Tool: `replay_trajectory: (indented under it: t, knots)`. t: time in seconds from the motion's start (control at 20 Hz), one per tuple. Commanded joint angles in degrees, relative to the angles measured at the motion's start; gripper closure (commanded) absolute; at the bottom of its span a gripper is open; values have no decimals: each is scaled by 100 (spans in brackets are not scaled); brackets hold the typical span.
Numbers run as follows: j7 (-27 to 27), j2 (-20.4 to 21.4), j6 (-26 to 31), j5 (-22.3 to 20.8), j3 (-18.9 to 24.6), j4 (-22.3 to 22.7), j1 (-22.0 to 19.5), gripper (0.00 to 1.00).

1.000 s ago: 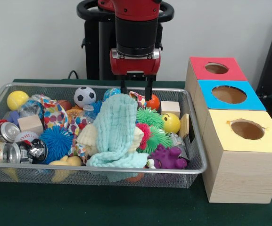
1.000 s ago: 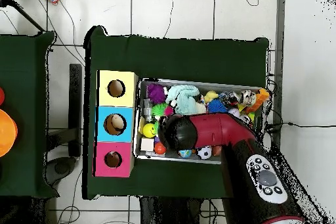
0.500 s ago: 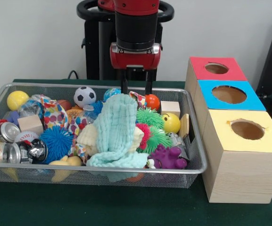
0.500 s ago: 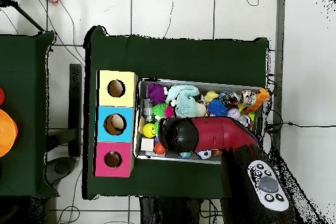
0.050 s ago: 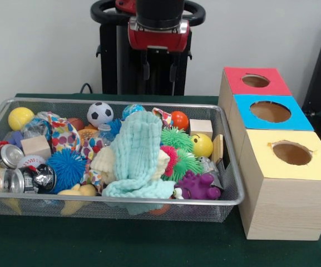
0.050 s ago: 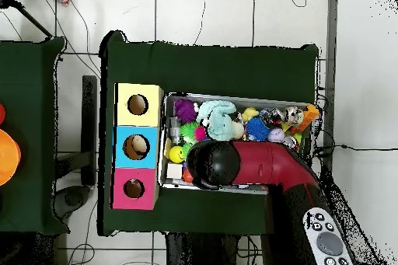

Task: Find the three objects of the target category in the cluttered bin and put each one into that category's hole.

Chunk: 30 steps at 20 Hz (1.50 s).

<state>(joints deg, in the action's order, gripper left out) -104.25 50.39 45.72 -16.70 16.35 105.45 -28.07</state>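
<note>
Hanging above the far rim of the wire bin (image 5: 227,186), the pincer (image 5: 159,71) is seen with its two dark fingers (image 5: 146,70) set apart and nothing between them. It is held clear of the clutter, over the stretch between the soccer ball (image 5: 99,113) and the orange ball (image 5: 179,120). In the overhead view the pincer itself is hidden under the red and black arm (image 6: 256,165), which is laid across the bin's side nearest the robot.

A pale green cloth (image 5: 137,153) is draped over the middle of the bin. Beside it are found a green spiky ball (image 5: 178,138), a yellow smiley ball (image 5: 202,145), a purple spiky toy (image 5: 198,186) at the near right corner, a blue spiky ball (image 5: 67,167), a wooden block (image 5: 36,146), a yellow ball (image 5: 20,118) at the far left corner, and crushed cans (image 5: 13,178) against the left end.

Just to the right of the bin, on the green worktop (image 5: 121,245), three wooden boxes are lined up touching one another: a red-topped box (image 5: 231,78) farthest, a blue-topped box (image 5: 299,121) in the middle, a yellow-topped box (image 5: 266,161) nearest. Each top is cut with a round hole. Which category is meant cannot be told.
</note>
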Motion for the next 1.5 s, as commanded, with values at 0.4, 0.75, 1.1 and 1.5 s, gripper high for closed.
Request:
replay_trajectory:
  t: [0.4,0.75,1.1,1.5]
  knots:
    - [178,-683,518,73,276,-1055,-187,0]
    - [143,-1004,348,-24,256,-1634,-118,0]
    - [171,-1372,386,-78,244,-2226,-60,0]
    - [14,-1403,242,-40,170,-2389,-49,0]
